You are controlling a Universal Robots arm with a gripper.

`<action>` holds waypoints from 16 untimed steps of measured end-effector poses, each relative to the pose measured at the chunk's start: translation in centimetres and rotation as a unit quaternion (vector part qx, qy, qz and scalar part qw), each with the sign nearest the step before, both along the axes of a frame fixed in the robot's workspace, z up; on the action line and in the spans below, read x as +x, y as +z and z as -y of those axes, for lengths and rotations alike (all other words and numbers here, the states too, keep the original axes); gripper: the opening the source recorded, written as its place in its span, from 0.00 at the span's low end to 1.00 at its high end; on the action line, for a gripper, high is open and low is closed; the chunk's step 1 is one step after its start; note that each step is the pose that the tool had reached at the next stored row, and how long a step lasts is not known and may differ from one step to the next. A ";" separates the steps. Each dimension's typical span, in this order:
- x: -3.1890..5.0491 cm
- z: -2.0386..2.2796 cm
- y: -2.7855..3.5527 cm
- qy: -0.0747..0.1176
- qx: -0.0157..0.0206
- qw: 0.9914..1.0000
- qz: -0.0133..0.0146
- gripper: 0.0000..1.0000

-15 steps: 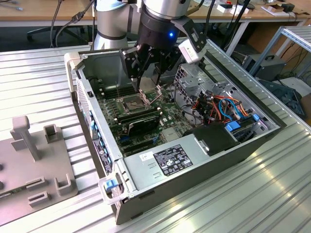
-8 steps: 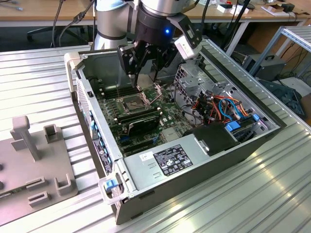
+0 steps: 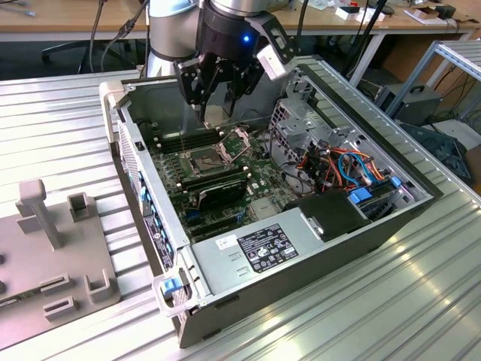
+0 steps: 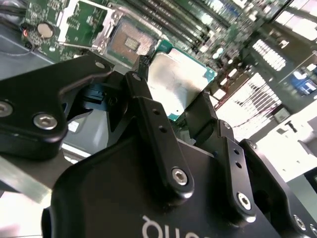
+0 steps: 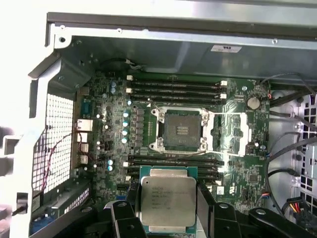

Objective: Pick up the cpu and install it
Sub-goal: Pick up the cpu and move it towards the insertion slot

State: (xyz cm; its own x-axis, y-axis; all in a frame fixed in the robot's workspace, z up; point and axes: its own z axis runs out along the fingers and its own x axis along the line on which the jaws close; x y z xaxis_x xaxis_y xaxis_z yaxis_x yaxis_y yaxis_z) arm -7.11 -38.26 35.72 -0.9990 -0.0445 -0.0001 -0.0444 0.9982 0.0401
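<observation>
The cpu (image 5: 167, 200), a square chip with a silver lid and green edge, sits between the black fingers (image 5: 204, 198) of my gripper (image 5: 167, 208), which is shut on it. The second wrist view shows the cpu (image 4: 176, 82) held above the motherboard. The open socket (image 5: 181, 130) with its load plate (image 5: 230, 133) swung aside lies a short way ahead of the chip on the motherboard (image 5: 119, 148). In the exterior view my gripper (image 3: 218, 98) hovers over the back of the open computer case (image 3: 301, 263), above the socket (image 3: 204, 156).
Memory slots (image 5: 176, 87) flank the socket on both sides. Drive cage and coloured cables (image 3: 353, 169) fill the case's side at the exterior view's right. A grey fixture (image 3: 52, 263) stands on the ribbed metal table (image 3: 391, 316) at the exterior view's left.
</observation>
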 end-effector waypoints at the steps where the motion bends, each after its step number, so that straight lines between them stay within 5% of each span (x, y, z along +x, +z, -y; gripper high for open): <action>1: 0.00 -0.40 -0.07 0.000 0.000 1.000 0.000 0.55; 8: 0.02 -2.17 -0.42 0.000 0.000 1.000 0.000 0.55; 16: 0.92 -2.78 -1.11 0.000 0.001 1.000 0.000 0.55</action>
State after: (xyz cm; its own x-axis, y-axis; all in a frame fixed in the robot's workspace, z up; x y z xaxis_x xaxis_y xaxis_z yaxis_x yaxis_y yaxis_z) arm -6.19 -35.47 34.61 -0.9990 -0.0444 -0.0002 -0.0444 0.9981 0.0423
